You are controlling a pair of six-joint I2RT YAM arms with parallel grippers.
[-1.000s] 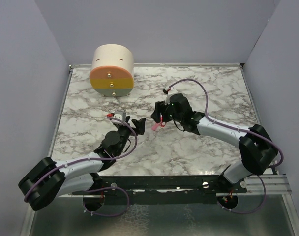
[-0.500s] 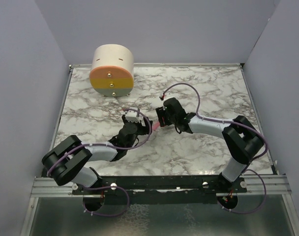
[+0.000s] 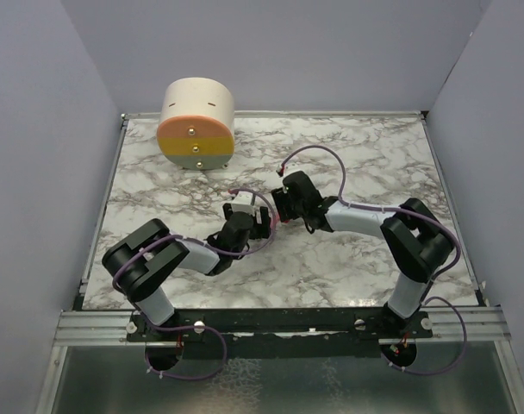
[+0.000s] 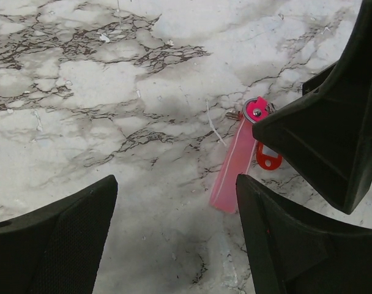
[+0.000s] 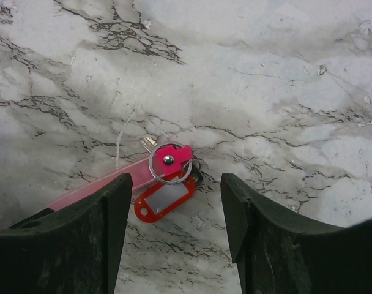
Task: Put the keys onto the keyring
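Note:
The keyring [image 5: 171,162], a metal ring riveted to a bright-pink strip [image 4: 234,168], lies flat on the marble near the table's middle. The keys, a small red tag [image 5: 164,201] with a hole, lies against the ring; whether it is threaded on I cannot tell. A metal key tip [image 5: 148,144] pokes out behind the strip. My right gripper [image 5: 175,182] hovers open straddling ring and tag, touching neither. My left gripper [image 4: 177,184] is open beside the strip's free end, nothing between its fingers. In the top view both grippers [image 3: 260,222] [image 3: 280,210] nearly meet over the keyring [image 3: 271,222].
A cream and orange cylindrical box [image 3: 196,123] stands at the back left of the marble table [image 3: 365,147]. The right gripper's black finger [image 4: 333,122] fills the right side of the left wrist view, close to the ring. Grey walls enclose three sides.
The left gripper has come down and slightly right to the keyring. The right gripper has moved lower, and the pink strip that hung at it now lies on the marble.

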